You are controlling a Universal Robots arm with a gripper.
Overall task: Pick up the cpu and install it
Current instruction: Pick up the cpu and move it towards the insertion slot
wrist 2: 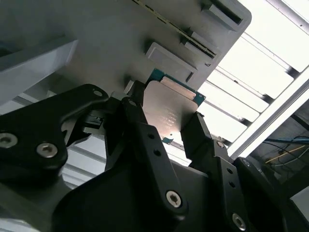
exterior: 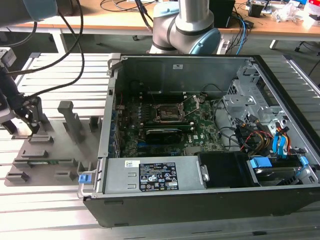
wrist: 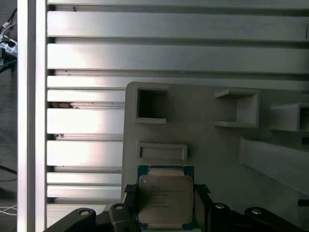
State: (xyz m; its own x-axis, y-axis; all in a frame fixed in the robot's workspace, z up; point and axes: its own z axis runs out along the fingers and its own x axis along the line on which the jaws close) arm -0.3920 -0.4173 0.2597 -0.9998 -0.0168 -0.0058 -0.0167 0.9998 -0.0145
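- The slatted metal desk (exterior: 45, 210) carries an open computer case (exterior: 200, 205), whose socket (exterior: 169, 113) stands uncovered.
- The grey holder tray (exterior: 55, 150) lies beside the case, at the exterior view's left.
- The hand (exterior: 34, 122) hangs over that tray, fingers (wrist 2: 140, 121) closed against two opposite edges of the cpu (wrist: 165, 198). I cannot tell if it is lifted.
- The cpu lies flat, lid up, square to the tray, with no long axis.
- It is likely light, stiff, slick-topped and delicate underneath, so it is best held by the edges.
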